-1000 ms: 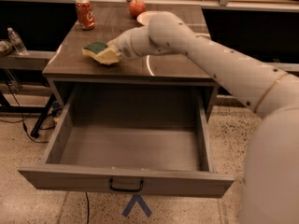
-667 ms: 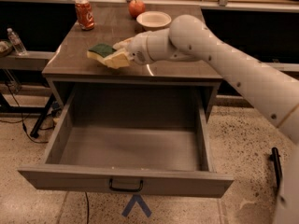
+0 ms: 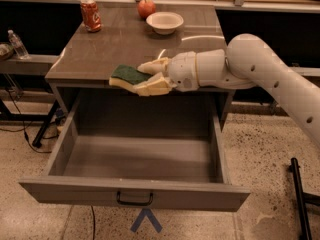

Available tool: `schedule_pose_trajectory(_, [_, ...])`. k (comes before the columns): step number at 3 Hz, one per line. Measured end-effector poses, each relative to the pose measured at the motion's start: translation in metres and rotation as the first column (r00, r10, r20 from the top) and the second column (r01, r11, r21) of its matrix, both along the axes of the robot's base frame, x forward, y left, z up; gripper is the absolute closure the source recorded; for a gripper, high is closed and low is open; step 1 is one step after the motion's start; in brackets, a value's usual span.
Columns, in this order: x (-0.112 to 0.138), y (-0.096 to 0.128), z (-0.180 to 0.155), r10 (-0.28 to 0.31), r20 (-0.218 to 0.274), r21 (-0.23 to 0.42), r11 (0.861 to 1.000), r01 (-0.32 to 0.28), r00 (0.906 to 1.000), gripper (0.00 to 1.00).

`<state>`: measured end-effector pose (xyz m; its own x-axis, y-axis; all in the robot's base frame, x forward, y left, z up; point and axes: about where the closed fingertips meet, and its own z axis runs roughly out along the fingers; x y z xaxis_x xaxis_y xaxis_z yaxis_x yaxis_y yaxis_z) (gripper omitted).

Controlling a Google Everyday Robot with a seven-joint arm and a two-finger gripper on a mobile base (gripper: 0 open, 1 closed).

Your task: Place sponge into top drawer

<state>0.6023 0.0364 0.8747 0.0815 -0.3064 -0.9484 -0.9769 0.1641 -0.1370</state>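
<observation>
Gripper (image 3: 144,79): positioned at the front edge of the table (image 3: 115,44), near its centre, with both fingers clamped on the sponge (image 3: 126,75).

Sponge: green side up, roughly level, overhanging the front edge above the rear of the drawer (image 3: 135,195).

Drawer: pulled out below the front edge, handle facing the camera.

Far edge: can (image 3: 90,15) near the left corner; apple (image 3: 146,7) and bowl (image 3: 165,22) side by side at the centre.

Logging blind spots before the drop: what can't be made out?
Camera view:
Right end of the green-topped yellow sponge: covered by the gripper holding it at the front edge of the grey table.
Wide grey drawer: floor near the front, behind its front panel.
Red can: lettering blurred.
</observation>
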Motion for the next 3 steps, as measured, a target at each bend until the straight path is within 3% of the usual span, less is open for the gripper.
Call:
schedule_pose_trajectory(1, [-0.036,-0.012,-0.020,0.044,0.023,-0.063,0.997,-0.042,0.9988,1.00])
schedule_pose_trajectory(2, [-0.063,-0.014,-0.055,0.059,0.034,-0.162,0.985,-0.053,0.9977,1.00])
schedule_pose_trajectory(3, [-0.075,-0.010,-0.099,0.033,0.042,-0.281,0.960,-0.020,0.9986,1.00])
